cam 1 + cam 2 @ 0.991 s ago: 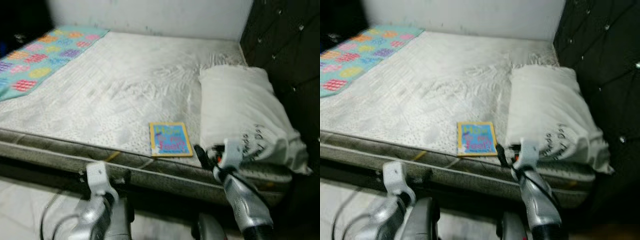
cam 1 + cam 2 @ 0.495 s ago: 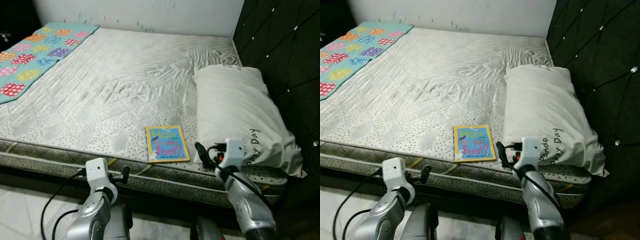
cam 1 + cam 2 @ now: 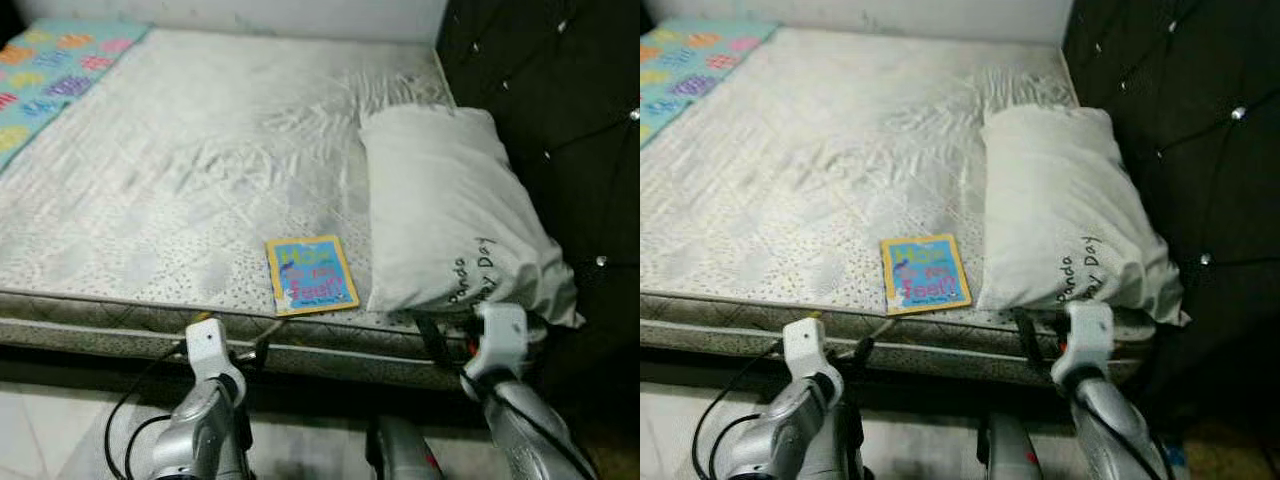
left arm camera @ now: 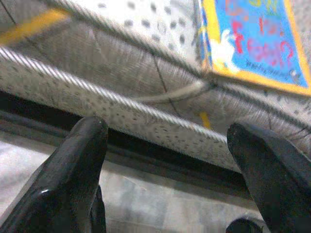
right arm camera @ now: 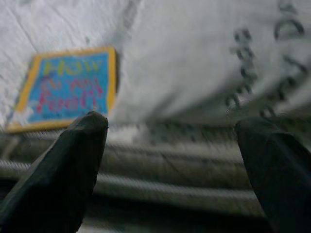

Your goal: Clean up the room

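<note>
1. One bare mattress [image 3: 190, 170] is seen across most of the head views, its quilted grey-white top creased and dotted, with piped edging along the near side.
2. A thin book [image 3: 311, 274], blue with a yellow border, is laid flat on the mattress close to the near edge, just beside the pillow [image 3: 450, 215].
3. The white pillow is placed along the right side of the mattress, against a dark tufted headboard [image 3: 550, 90]; black lettering is printed near its lower corner.
4. A turquoise blanket [image 3: 45, 80] with coloured patches is spread over the far left corner.
5. A pale wall [image 3: 250, 12] is seen behind the bed, and pale floor [image 3: 40, 440] below its near edge.
6. The left gripper [image 4: 172, 155] is held low before the mattress edge, below the book, its fingers spread apart and nothing between them.
7. The right gripper [image 5: 175, 165] is held at the mattress edge under the pillow's corner, its fingers likewise parted and empty.
</note>
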Robot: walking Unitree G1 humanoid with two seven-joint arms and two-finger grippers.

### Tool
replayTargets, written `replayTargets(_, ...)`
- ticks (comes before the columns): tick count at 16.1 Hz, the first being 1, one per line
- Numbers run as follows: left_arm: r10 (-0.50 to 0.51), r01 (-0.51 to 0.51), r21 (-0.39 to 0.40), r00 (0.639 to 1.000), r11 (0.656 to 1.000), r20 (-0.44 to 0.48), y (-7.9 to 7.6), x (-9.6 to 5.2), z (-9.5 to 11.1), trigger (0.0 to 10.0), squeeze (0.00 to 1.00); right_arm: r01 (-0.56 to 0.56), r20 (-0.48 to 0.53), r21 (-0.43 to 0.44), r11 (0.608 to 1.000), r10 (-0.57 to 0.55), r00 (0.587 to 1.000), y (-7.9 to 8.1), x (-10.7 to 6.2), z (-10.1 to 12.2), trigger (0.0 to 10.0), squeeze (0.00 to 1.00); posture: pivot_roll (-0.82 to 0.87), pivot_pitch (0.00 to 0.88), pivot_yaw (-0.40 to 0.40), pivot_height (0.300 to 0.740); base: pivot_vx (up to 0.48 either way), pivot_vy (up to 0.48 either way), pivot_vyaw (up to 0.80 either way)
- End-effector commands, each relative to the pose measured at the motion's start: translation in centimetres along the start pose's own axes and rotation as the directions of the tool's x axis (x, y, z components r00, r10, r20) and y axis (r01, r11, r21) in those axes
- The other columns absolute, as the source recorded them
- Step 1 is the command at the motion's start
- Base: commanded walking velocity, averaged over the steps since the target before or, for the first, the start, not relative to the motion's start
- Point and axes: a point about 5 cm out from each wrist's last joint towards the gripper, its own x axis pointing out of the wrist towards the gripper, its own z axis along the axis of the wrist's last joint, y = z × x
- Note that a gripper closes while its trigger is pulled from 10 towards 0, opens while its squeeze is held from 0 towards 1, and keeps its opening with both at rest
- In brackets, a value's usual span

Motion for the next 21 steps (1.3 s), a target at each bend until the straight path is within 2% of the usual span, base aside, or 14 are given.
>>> replayTargets(1,-0.013,0.013,0.005,1.0,1.0,-0.017,0.0,0.3,-0.5,10.0,0.0,-0.005,0.006,0.006,1.0,0.004,1.0,-0.1,-1.2,0.7,10.0,0.0,-0.23,0.23,-0.046,0.628,0.0,0.0,0.0)
replayTargets(3,-0.016,0.017,0.02,1.0,1.0,-0.024,0.1,0.9,-0.2,10.0,0.0,0.006,-0.013,0.029,1.0,-0.006,1.0,-0.3,-2.5,0.8,10.0,0.0,-0.25,0.256,-0.051,0.628,0.0,0.0,0.0)
replayTargets(6,-0.014,0.014,0.04,1.0,0.999,0.02,0.0,1.7,1.3,10.0,0.0,-0.004,-0.033,0.051,0.999,0.005,0.999,-0.1,-4.1,0.9,10.0,0.0,-0.26,0.298,-0.061,0.628,0.0,0.0,0.0)
replayTargets(9,-0.018,0.016,0.054,0.999,0.998,0.045,-0.6,2.5,2.5,10.0,0.0,-0.013,-0.059,0.07,0.997,0.017,0.998,0.1,-5.3,1.1,10.0,0.0,-0.28,0.318,-0.069,0.628,0.0,0.0,0.0)
replayTargets(12,-0.016,0.013,0.059,0.999,0.998,0.045,-1.1,3.2,2.7,10.0,0.0,-0.012,-0.073,0.076,0.997,0.018,0.997,0.2,-6.1,1.3,10.0,0.0,-0.3,0.335,-0.075,0.628,0.0,0.0,0.0)
replayTargets(13,-0.027,0.025,0.069,0.999,0.997,0.038,-1.7,3.6,2.8,10.0,0.0,-0.008,-0.078,0.079,0.997,0.014,0.997,0.3,-6.6,1.5,10.0,0.0,-0.32,0.343,-0.08,0.628,0.0,0.0,0.0)
replayTargets(16,-0.054,0.049,0.097,0.997,0.994,0.049,-2.6,4.1,3.5,10.0,0.0,-0.007,-0.085,0.086,0.996,0.014,0.996,0.3,-7.0,1.7,10.0,0.0,-0.33,0.35,-0.084,0.628,0.0,0.0,0.0)
replayTargets(18,-0.042,0.037,0.073,0.996,0.997,0.073,-2.9,4.4,4.9,10.0,0.0,-0.008,-0.094,0.101,0.995,0.018,0.995,0.3,-7.1,1.7,10.0,0.0,-0.33,0.354,-0.085,0.628,0.0,0.0,0.0)
replayTargets(21,0.004,-0.005,0.036,0.999,0.999,0.033,-2.7,4.5,4.5,10.0,0.0,-0.008,-0.101,0.107,0.994,0.019,0.995,0.3,-7.1,1.7,10.0,0.0,-0.33,0.354,-0.084,0.628,0.0,0.0,0.0)
